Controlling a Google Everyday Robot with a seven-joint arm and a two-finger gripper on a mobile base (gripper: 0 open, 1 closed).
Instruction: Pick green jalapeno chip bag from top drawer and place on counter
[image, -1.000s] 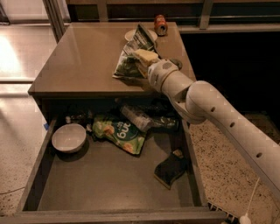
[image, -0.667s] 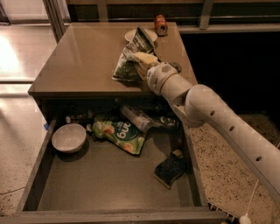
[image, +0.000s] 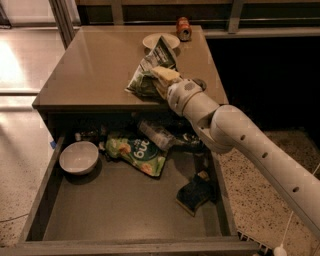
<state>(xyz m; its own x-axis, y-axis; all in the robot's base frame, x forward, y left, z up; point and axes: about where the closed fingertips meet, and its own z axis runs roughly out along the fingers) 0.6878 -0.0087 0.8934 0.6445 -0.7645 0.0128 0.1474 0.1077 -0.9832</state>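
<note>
- Little has shifted over the last second: the gripper (image: 162, 80) has slid slightly back toward the near edge of the counter (image: 95, 70), and the green jalapeno chip bag (image: 147, 67) has moved with it.
- Bag position: right at the jaws and spreading away beyond them, flat on the counter, out of the top drawer (image: 115, 215).
- Jaw state: I cannot tell whether they are clamped on the bag or parted.
- Below and nearer than the jaws, the open drawer holds a lime-green bag (image: 135, 152) and a white bowl (image: 78, 157).
- Judgement: placement looks done; letting go and retreating likely remain.
</note>
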